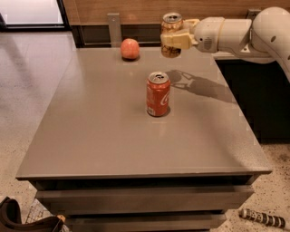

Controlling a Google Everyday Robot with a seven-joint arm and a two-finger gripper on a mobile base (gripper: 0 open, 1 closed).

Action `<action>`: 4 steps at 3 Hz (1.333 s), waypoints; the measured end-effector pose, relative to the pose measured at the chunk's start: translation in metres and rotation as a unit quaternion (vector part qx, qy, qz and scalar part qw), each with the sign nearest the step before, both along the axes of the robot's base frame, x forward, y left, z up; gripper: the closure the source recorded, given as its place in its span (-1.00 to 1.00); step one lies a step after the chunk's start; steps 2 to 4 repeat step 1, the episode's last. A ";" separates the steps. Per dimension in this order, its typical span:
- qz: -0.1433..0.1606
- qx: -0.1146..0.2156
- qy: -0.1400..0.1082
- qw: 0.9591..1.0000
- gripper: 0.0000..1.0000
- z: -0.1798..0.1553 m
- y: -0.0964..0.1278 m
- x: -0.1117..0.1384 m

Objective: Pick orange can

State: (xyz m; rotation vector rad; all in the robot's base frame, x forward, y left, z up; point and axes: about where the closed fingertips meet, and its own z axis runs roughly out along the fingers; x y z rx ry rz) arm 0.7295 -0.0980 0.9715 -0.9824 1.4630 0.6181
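A grey, flat-topped table (113,145) fills most of the view. It stands on a speckled pale floor (27,72), with a wood-panelled wall (136,7) behind it.

The orange can (172,23) is at the far edge of the table, right of centre, held up in the air with its base clear of the table top. It is upright, golden-bronze in colour, with a silver top and a pull-tab. Below the grasp, its lower part shows dark markings that cannot be read.

The gripper (171,41) reaches in from the right on a cream-white arm (235,34). Its pale fingers (177,39) are clamped across the middle of the orange can, covering a band of its side. The shadow (195,84) of arm and can falls on the table below and to the right.

A red can (158,94) stands upright near the middle of the table, well apart from the held can. It has a silver top and white flowing script down its side, in the Coca-Cola style, though not every letter can be made out.

A round pinkish-orange fruit (130,48) sits on the far part of the table, left of the gripper and apart from both cans.
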 end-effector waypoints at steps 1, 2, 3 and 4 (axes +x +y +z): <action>0.020 -0.020 -0.023 0.999 1.00 0.030 0.017 -0.008; 0.020 -0.020 -0.023 0.999 1.00 0.030 0.017 -0.008; 0.020 -0.020 -0.023 0.999 1.00 0.030 0.017 -0.008; 0.020 -0.020 -0.023 0.999 1.00 0.030 0.017 -0.008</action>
